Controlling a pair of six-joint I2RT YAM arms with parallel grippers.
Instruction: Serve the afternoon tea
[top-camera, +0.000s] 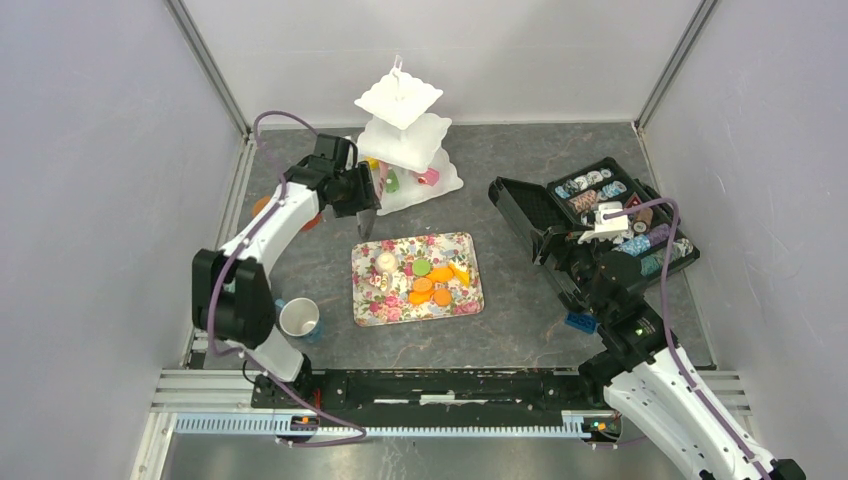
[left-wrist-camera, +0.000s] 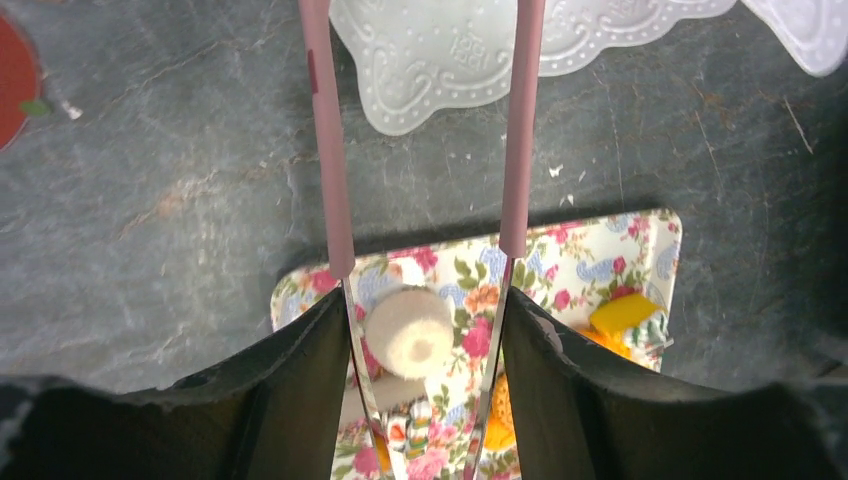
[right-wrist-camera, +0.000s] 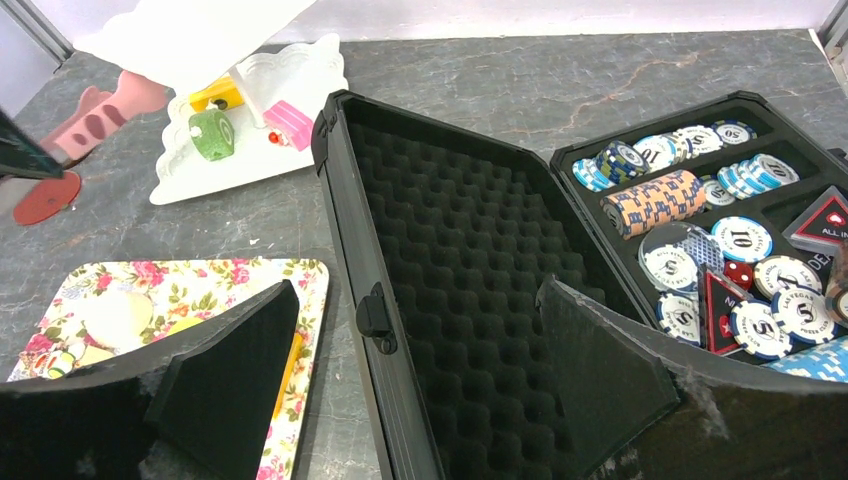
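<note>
My left gripper (top-camera: 366, 215) (left-wrist-camera: 425, 310) is shut on pink tongs (left-wrist-camera: 330, 150), held between the white tiered stand (top-camera: 400, 130) and the floral tray (top-camera: 370, 300). The tongs' arms stand apart and hold nothing. On the tray lie a white round cake (top-camera: 386, 262) (left-wrist-camera: 408, 332), a green biscuit (top-camera: 421, 267), orange biscuits (top-camera: 425, 290) and a yellow piece (top-camera: 458, 270). The stand's bottom tier holds a green cake (right-wrist-camera: 212, 135), a pink cake (right-wrist-camera: 290, 125) and a yellow one (right-wrist-camera: 217, 95). My right gripper (top-camera: 590, 255) (right-wrist-camera: 420, 370) is open and empty over the black case's lid.
The open black case (top-camera: 600, 220) with patterned chips lies at the right, with a blue brick (top-camera: 579, 322) in front of it. A white cup (top-camera: 299, 318) stands by the left arm's base. An orange-red saucer (top-camera: 262, 207) (left-wrist-camera: 10, 80) lies left of the left arm.
</note>
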